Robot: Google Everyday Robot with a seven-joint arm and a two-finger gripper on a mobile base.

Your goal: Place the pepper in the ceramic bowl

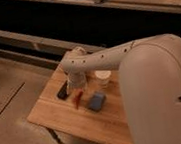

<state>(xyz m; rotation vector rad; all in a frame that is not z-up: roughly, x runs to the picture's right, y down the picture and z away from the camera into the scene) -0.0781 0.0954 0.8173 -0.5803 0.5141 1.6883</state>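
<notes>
— Where's the pincer (76, 85)?
— Over the wooden bench (55, 117), released, gripping nothing. The slim red-orange pepper (78, 99) lies just at its 6 o'clock, blue rectangular block (97, 101) at the pepper's 3.

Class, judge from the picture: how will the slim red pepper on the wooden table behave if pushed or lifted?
The pepper looks slim and small, so probably light. Its elongated shape may roll or pivot if nudged on the smooth table. The gripper hangs close above it, open; so thin a target could slip sideways.
</notes>
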